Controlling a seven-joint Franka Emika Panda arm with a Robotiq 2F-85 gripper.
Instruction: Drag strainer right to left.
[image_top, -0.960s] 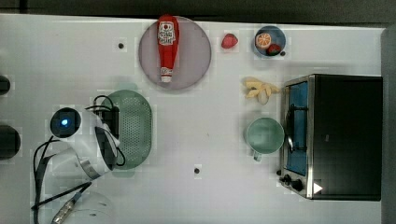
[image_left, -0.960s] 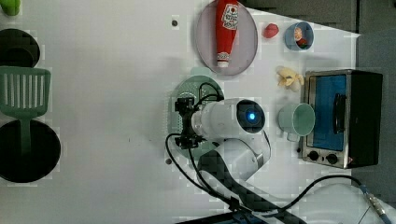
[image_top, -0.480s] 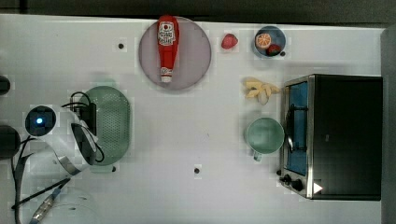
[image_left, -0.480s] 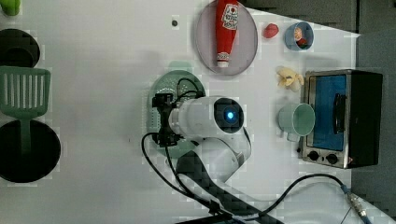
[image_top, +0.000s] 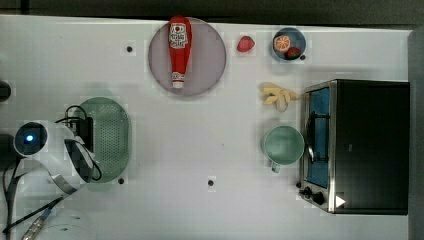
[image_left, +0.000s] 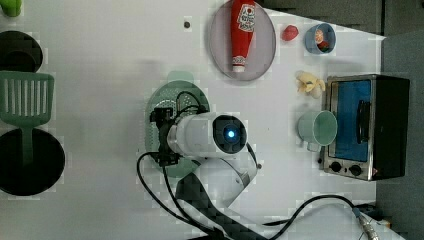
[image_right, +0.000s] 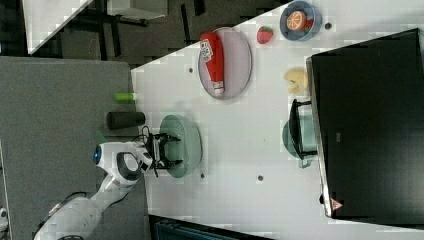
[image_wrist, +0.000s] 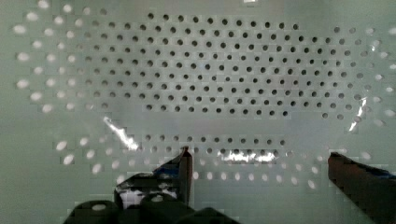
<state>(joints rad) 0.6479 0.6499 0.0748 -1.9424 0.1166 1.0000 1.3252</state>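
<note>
Wrist view shows the gripper (image_wrist: 259, 161) spread wide, holding nothing, its fingers inside the pale mint-green oval perforated plastic strainer (image_wrist: 196, 74).

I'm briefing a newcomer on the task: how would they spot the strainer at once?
Start at the black toaster oven on the top view's right, then cross the white table to its far left. The strainer lies there under the arm: a mint-green oval dotted with holes, bigger than the matching round mug.

Three views look down; wrist view hugs, seemingly, the strainer (image_wrist: 196, 70).
</note>
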